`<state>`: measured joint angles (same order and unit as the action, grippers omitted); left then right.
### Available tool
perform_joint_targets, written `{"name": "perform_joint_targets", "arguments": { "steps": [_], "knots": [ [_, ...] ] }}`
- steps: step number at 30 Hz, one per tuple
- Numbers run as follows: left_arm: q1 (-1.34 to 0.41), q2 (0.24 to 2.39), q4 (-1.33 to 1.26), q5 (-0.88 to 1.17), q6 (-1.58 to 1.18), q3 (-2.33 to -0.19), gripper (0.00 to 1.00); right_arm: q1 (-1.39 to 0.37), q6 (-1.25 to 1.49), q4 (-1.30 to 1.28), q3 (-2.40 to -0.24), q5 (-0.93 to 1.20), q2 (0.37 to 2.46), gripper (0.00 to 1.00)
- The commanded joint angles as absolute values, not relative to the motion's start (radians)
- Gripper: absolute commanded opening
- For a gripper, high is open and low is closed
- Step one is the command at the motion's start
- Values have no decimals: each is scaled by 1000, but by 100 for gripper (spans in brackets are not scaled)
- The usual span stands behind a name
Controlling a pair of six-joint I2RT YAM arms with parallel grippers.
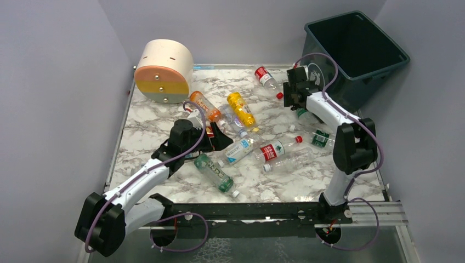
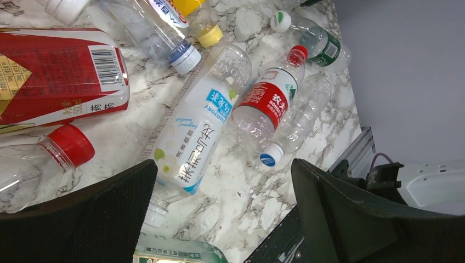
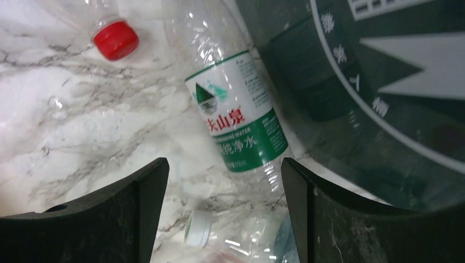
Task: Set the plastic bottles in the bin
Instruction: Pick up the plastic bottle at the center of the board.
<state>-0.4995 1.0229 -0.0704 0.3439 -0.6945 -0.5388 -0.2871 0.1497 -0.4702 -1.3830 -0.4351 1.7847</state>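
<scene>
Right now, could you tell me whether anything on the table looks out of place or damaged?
Nothing looks spilled or broken. The bottles lie scattered on their sides. The odd one is the green-labelled bottle, lying close along the bin wall, under the open right tool.

Soft, even light from above keeps everything bright. The bin is darkest inside its walls. Left of the bin, the marble table carries only faint, diffuse shadows. Small glints sit on the clear plastic bottles just beside the bin, whose wall looks slightly soft in the right wrist view.
</scene>
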Motion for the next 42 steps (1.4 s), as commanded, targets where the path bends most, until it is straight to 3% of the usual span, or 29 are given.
{"name": "perform_joint_targets", "arguments": {
  "steps": [1, 11, 21, 42],
  "knots": [
    [-503, 1016, -101, 363, -680, -549, 99, -291, 97, -498, -1489, -576, 1873, 77],
    [-503, 1011, -81, 357, -667, -555, 99, -290, 35, -517, -1589, -629, 2007, 75],
    [-503, 1001, -68, 354, -667, -553, 99, -290, 63, -536, -1583, -599, 2051, 86],
    [-504, 980, -35, 360, -646, -570, 99, -290, 93, -553, -1552, -552, 2102, 84]
  ]
}}
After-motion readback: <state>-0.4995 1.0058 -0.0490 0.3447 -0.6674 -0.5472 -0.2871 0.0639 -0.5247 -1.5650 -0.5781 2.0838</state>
